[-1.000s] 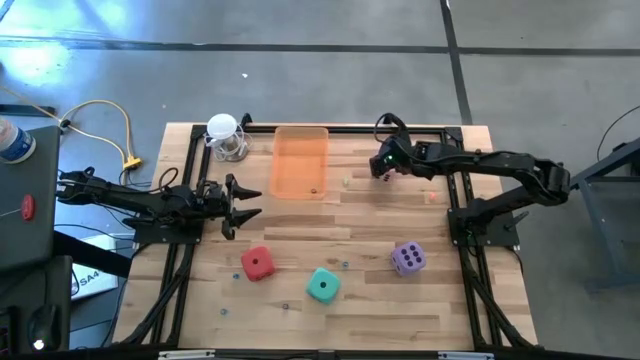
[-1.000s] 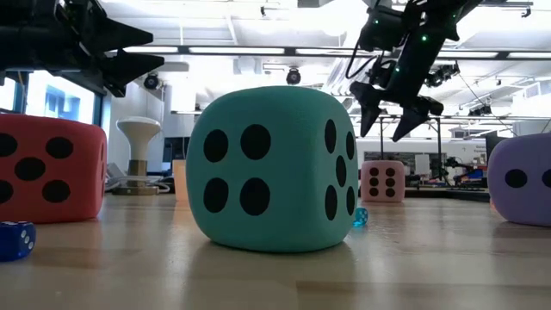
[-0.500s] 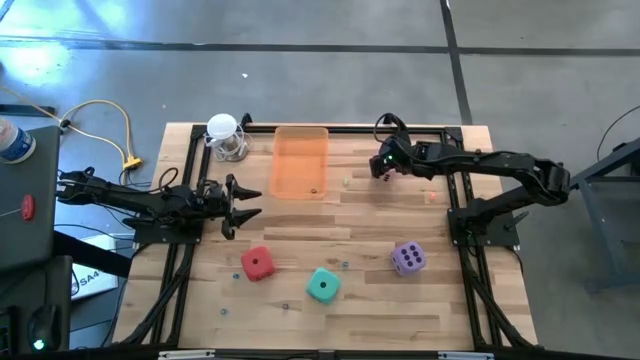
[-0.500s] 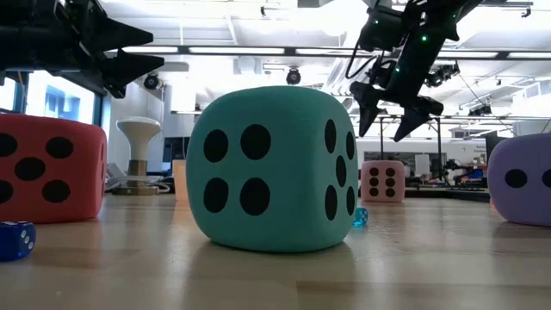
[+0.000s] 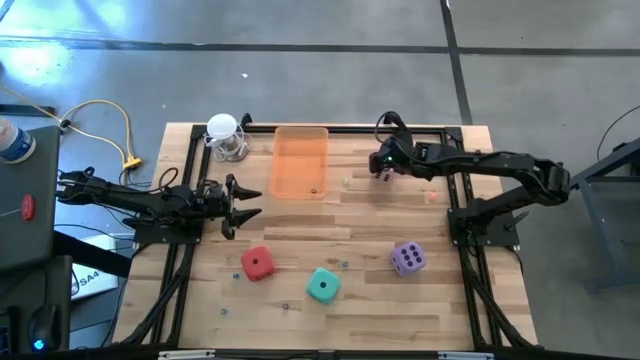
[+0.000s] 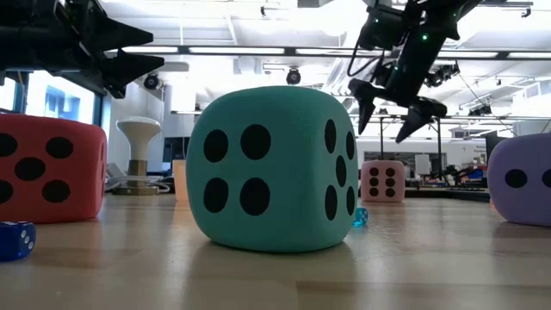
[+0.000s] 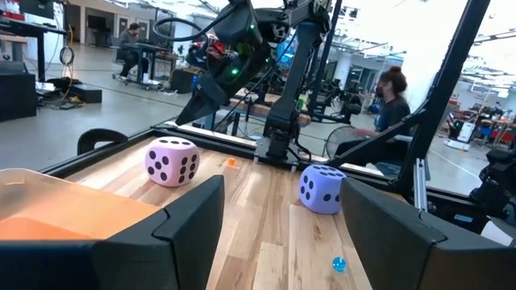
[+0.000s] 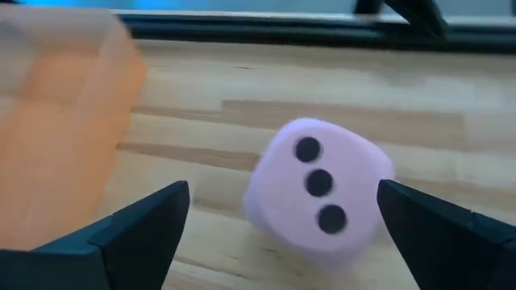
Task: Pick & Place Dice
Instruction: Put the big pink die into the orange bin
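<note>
The pink die [image 8: 318, 189] rests by its bottom face on the wood near the table's far side, also seen low down [image 6: 383, 181]. My right gripper [image 6: 383, 133] hangs open above it, fingers pointing down, clear of it [image 8: 282, 197]. The red die [image 5: 257, 263], the teal-green die [image 5: 322, 285] and the purple die [image 5: 407, 258] sit on the table's near half. My left gripper [image 5: 250, 200] waits open over the table's left side, level, pointing right.
A translucent orange tray [image 5: 300, 160] lies at the far middle, left of the pink die. A white-topped stand [image 5: 225, 137] is at the far left corner. Small dice are scattered about, one blue [image 6: 15, 237]. A person [image 7: 391, 105] sits beyond the table.
My right gripper has shifted a little above the pink die, and in the low view its fingertips now stand slightly wider apart. The dice have stayed where they were.
</note>
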Action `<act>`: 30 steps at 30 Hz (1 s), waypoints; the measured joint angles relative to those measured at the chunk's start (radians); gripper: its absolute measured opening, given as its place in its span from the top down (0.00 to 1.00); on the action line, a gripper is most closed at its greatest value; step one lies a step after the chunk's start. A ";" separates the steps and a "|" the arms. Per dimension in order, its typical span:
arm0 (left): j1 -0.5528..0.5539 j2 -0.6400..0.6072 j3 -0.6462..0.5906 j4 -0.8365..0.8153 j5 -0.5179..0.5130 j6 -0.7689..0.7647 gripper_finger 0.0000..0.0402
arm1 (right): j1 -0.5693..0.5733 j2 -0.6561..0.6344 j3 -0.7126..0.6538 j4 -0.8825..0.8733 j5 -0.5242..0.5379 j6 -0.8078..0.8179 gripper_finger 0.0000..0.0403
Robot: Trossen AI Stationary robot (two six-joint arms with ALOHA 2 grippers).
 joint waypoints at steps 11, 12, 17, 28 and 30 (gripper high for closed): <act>-0.001 0.000 0.000 0.002 0.020 0.000 0.40 | 0.011 0.152 0.001 0.059 0.056 0.089 0.09; -0.001 0.000 0.000 0.002 0.020 0.000 0.40 | 0.011 0.168 0.001 0.066 0.058 0.102 0.10; -0.001 0.000 0.000 0.002 0.022 0.000 0.40 | -0.001 0.203 0.004 0.068 0.090 0.134 0.13; -0.001 0.000 0.000 0.002 0.023 0.000 0.40 | 0.004 0.152 -0.001 0.101 0.067 0.077 0.19; -0.001 0.000 0.000 0.002 0.023 0.000 0.40 | 0.005 0.130 -0.001 0.102 0.066 0.058 0.20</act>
